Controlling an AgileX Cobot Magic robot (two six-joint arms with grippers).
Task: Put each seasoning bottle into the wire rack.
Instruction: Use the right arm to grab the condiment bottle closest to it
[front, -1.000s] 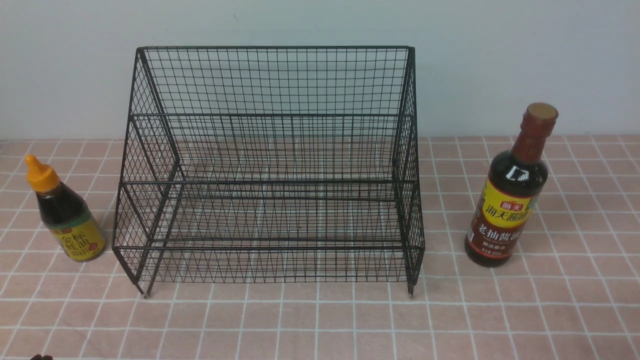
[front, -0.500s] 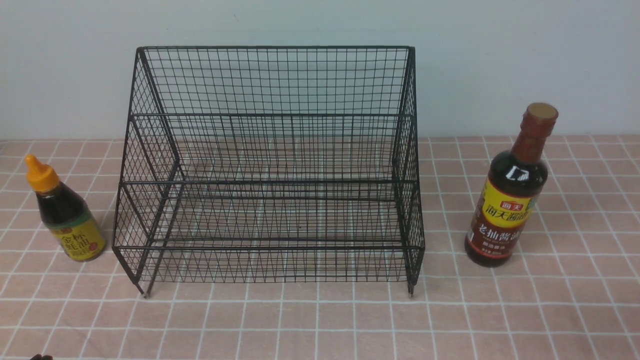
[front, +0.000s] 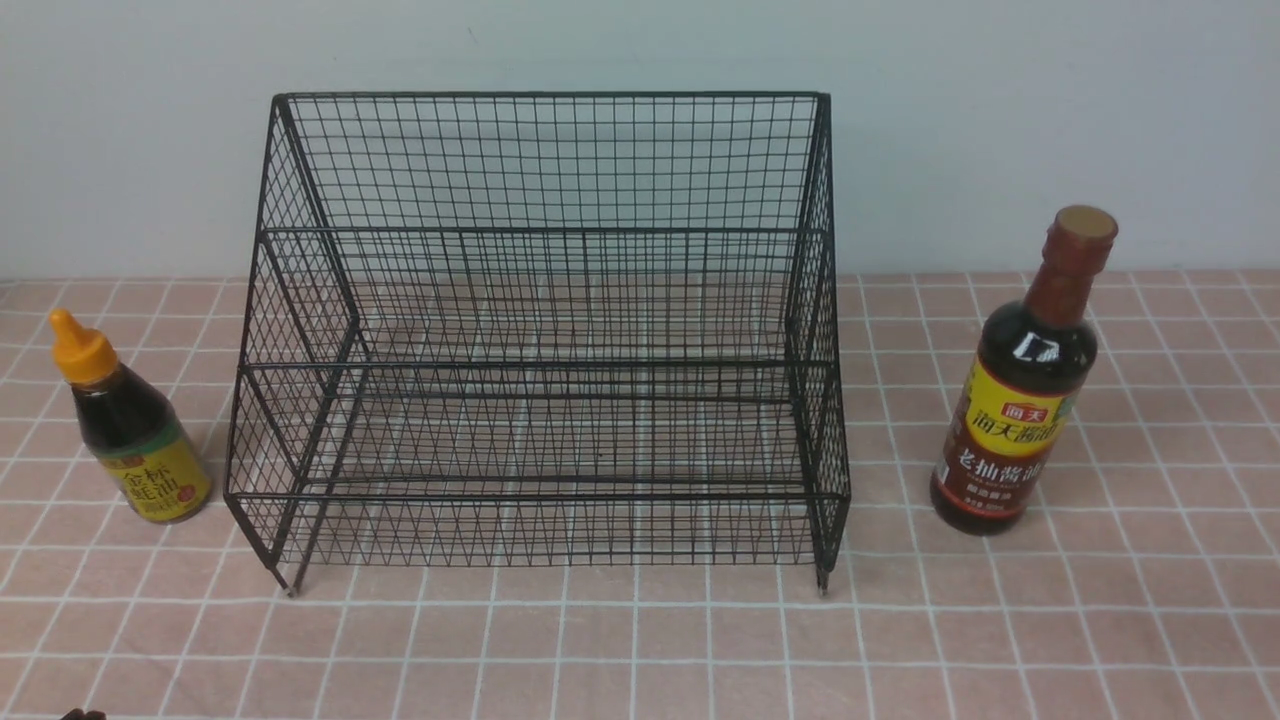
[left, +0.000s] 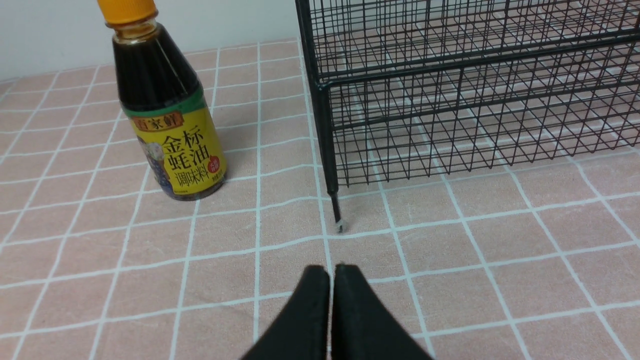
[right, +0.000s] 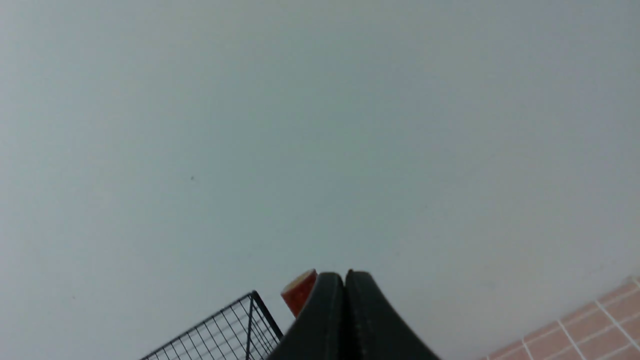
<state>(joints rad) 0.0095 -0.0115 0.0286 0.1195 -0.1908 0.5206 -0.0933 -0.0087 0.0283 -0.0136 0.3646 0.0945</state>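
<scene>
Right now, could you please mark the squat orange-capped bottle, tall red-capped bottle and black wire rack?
squat orange-capped bottle (left: 177, 150): left wrist view, label.
tall red-capped bottle (front: 1010, 430): front view, label.
black wire rack (front: 545, 96): front view, top rim.

A staged set dressed like a kitchen counter: a pink checked cloth (left: 450, 260) lies flat, backed by a plain pale wall (front: 1000, 120). Just ahead of the left gripper (left: 331, 268) stand a wire rack (left: 324, 135) and a small sauce bottle (left: 170, 135).
</scene>
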